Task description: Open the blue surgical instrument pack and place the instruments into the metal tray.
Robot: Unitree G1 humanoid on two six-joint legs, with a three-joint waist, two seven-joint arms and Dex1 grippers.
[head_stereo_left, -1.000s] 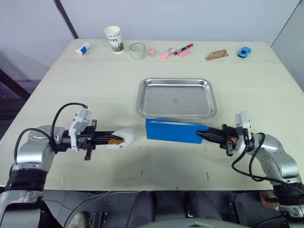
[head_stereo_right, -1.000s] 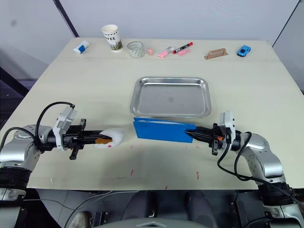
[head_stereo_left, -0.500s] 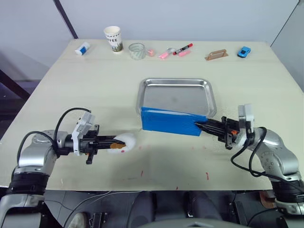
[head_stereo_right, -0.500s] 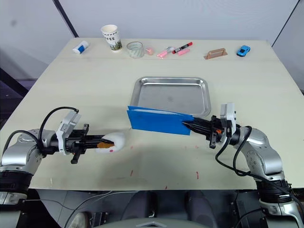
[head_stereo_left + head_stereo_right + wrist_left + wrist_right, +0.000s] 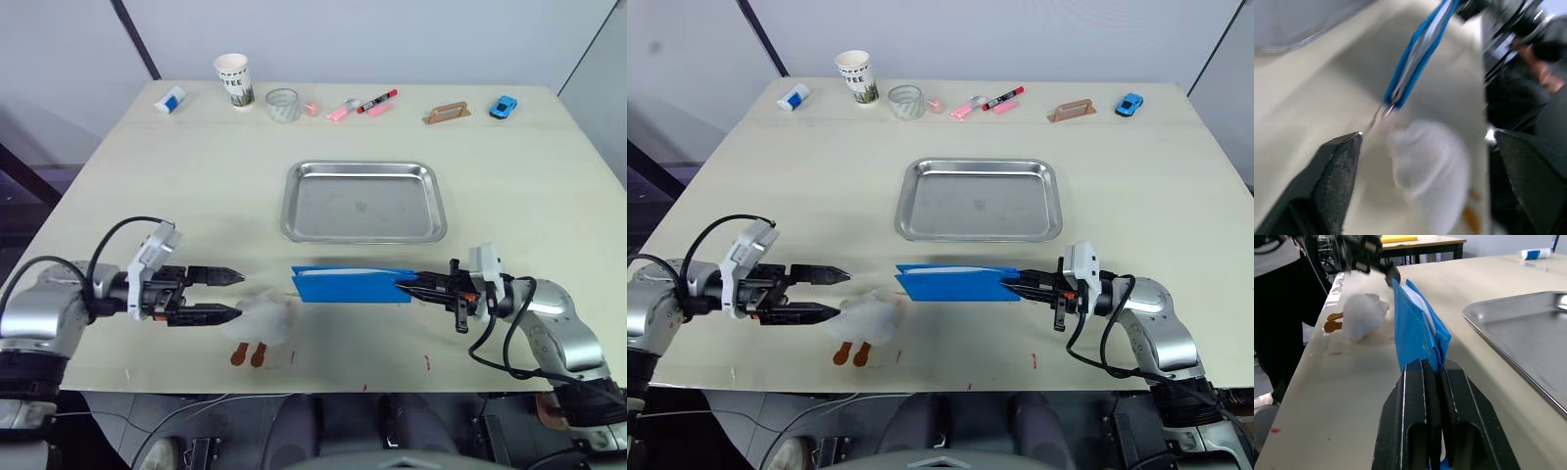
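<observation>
right tool [image 5: 407, 287] pinches blue pack [image 5: 348, 286] — left tool [image 5: 233, 296] open

Both arms reach inward low along the table's near edge. The left gripper [image 5: 227, 296] gapes empty. The right gripper [image 5: 404, 285] is clamped tight.

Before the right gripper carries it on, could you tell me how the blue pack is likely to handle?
The blue surgical instrument pack looks thin and soft, so it will probably flop. Pinched at one end by the right gripper, it stands on edge and may tip. Its open far end shows lining, so contents could slide out.
</observation>
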